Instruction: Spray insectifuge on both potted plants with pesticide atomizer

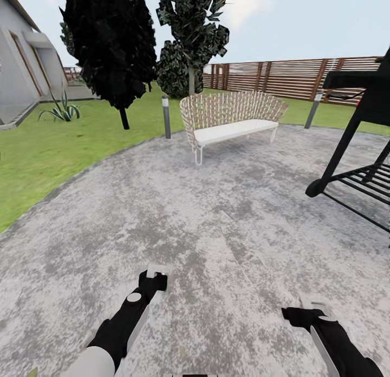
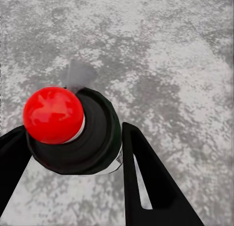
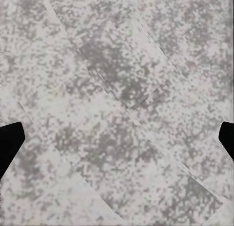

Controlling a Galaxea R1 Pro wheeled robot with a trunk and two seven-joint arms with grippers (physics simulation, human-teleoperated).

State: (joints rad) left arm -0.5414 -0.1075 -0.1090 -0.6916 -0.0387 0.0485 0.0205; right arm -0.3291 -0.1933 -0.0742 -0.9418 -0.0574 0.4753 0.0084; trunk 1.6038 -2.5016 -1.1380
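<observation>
Atomizer (image 2: 92,133) first: where is it?

— In the left pincer (image 2: 73,131). The two fingers pinch a dark round bottle end-on, with a red knob (image 2: 52,114) on the end facing the wrist camera. I take that bottle for the sprayer.

And the right pincer (image 3: 117,138)?

— Spread wide and holding nothing, with bare paving under it.

What lies around them?

— The grey patio (image 1: 216,214) is under both arms. Farther out stands a woven seat (image 1: 233,119), and a black metal frame (image 1: 352,149) is on the right. Lawn (image 1: 49,149) curves along the left, with a spiky plant (image 1: 62,110) by the house wall. I cannot tell whether that is one of the two pots.

So what is the step in hand?

— Carrying, by my reading. Hold the squeeze firm so the bottle does not swivel, and drive smoothly onto the grass. Steer wide of the black frame. Stop only once a low rosette sits well inside the left arm's reach, nozzle toward it.
</observation>
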